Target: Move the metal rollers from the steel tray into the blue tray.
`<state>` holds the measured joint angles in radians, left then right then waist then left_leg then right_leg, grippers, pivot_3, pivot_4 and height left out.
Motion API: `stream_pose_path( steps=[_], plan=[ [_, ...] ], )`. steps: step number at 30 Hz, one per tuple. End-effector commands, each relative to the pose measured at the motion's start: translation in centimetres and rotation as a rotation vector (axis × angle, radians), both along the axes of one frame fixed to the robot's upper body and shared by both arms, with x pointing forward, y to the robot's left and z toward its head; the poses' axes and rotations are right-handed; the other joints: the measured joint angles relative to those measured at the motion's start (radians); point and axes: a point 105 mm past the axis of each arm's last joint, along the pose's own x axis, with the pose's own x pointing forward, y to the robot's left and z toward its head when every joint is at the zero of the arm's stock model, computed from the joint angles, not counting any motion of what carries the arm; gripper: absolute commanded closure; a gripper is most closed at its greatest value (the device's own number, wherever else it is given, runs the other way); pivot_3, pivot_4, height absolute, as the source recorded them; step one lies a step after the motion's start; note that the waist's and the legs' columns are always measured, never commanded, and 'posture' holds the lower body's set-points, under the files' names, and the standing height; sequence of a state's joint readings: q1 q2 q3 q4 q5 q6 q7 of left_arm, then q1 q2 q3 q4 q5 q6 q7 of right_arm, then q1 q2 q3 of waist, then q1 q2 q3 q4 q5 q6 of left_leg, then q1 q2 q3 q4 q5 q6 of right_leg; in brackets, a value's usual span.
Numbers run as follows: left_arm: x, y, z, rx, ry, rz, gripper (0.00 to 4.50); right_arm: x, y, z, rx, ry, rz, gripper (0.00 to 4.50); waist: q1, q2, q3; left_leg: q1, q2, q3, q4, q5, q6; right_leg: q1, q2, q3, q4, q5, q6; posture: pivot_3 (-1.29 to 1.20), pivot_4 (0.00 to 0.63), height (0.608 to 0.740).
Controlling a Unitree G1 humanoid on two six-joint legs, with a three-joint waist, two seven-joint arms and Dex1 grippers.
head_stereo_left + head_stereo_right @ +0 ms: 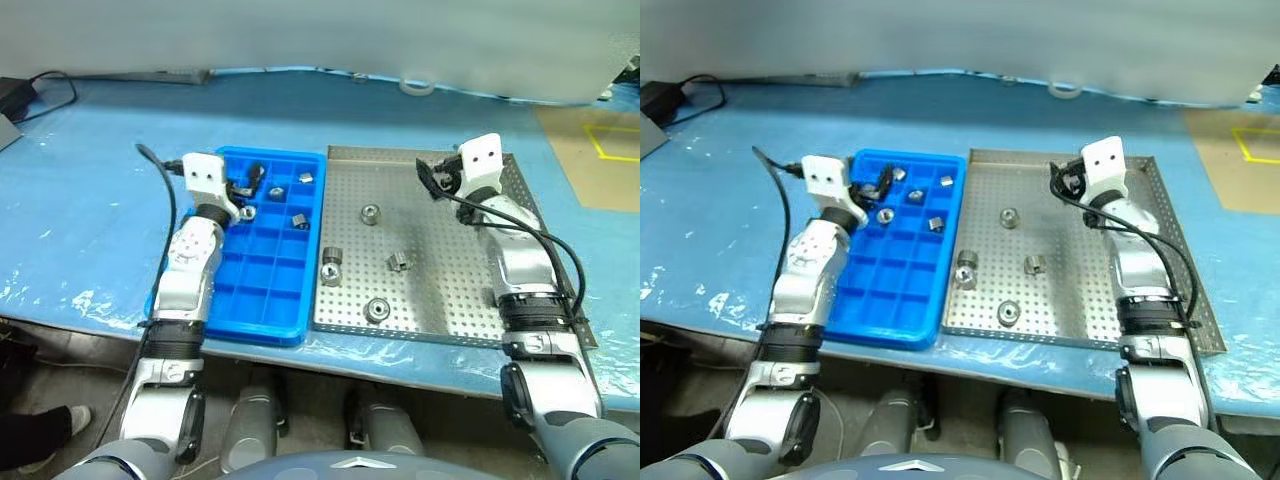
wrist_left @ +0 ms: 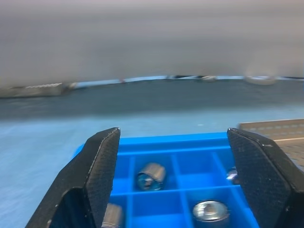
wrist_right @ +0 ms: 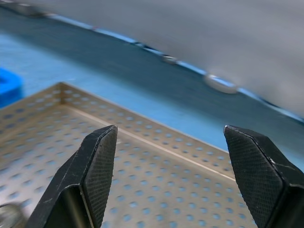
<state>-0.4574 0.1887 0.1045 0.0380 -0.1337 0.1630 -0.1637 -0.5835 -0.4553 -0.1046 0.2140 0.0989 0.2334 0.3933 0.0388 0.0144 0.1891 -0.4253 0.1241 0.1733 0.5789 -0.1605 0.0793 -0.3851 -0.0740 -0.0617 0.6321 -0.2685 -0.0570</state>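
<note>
The blue tray (image 1: pixel 258 292) lies to the left of the steel tray (image 1: pixel 452 292), with their edges touching. Several metal rollers (image 1: pixel 370 213) lie scattered on the steel tray's perforated floor, another roller (image 1: pixel 377 309) near its front rim. More rollers (image 1: pixel 298 221) sit in the blue tray's far compartments. My left gripper (image 1: pixel 245 188) hovers open over the blue tray's far left corner, above rollers (image 2: pixel 151 175), holding nothing. At the steel tray's far right, my right gripper (image 1: pixel 432 178) stands open and empty, its fingers (image 3: pixel 97 166) above bare perforated floor.
The trays rest on a pale blue sheet over the table. A tape roll (image 1: pixel 418 88) lies at the back edge, a black cable (image 1: pixel 40 85) at the far left. A brown mat (image 1: pixel 600 150) with yellow tape lies at the far right.
</note>
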Motion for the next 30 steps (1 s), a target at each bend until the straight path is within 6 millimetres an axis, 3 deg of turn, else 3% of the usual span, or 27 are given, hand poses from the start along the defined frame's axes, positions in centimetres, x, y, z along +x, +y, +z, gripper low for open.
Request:
stream_pose_path(
  steps=[1, 15, 21, 25, 30],
  plan=[
    [-1.8, 0.0, 1.3, 0.017, -0.046, -0.033, 0.69, -1.3, 1.0, 0.8, 0.01, -0.011, 0.102, 0.76, 0.004, 0.0, 0.0, -0.001, 0.0, 0.0, 0.0, 0.0, 0.0, 0.0, 0.0, -0.001, 0.0, 0.0, 0.0, 0.05, 0.15, 0.74],
    [-2.0, 1.2, 1.0, 0.112, 0.011, -0.169, 0.69, -1.9, 4.1, -1.1, 0.094, 0.007, 0.112, 0.76, 0.033, 0.0, 0.0, -0.002, 0.002, -0.001, 0.001, 0.0, -0.004, -0.001, 0.0, -0.003, 0.001, 0.001, -0.001, 0.02, 0.15, 0.74],
    [-2.1, 0.3, 1.0, 0.135, 0.043, -0.35, 0.69, -1.6, 2.5, -1.3, 0.075, -0.009, 0.046, 0.76, 0.03, 0.0, 0.0, -0.002, 0.002, 0.0, 0.001, 0.0, -0.004, -0.001, 0.0, -0.002, 0.0, 0.001, -0.001, -0.03, 0.15, 0.74],
    [-0.8, 0.0, 0.7, 0.176, 0.046, -0.349, 0.69, -1.7, 1.8, -2.7, 0.069, 0.023, 0.009, 0.76, 0.029, 0.0, 0.0, -0.001, 0.002, 0.0, 0.001, 0.001, -0.005, -0.001, 0.0, -0.002, 0.001, 0.001, -0.001, -0.1, 0.15, 0.74],
    [1.0, -1.5, -1.2, 0.111, 0.079, -0.327, 0.69, -1.0, 1.7, -3.2, 0.157, 0.001, -0.124, 0.76, 0.006, 0.0, 0.0, 0.0, 0.001, 0.001, 0.001, 0.0, -0.005, -0.001, 0.0, -0.001, 0.001, 0.001, -0.001, -0.15, 0.15, 0.74]
  ],
)
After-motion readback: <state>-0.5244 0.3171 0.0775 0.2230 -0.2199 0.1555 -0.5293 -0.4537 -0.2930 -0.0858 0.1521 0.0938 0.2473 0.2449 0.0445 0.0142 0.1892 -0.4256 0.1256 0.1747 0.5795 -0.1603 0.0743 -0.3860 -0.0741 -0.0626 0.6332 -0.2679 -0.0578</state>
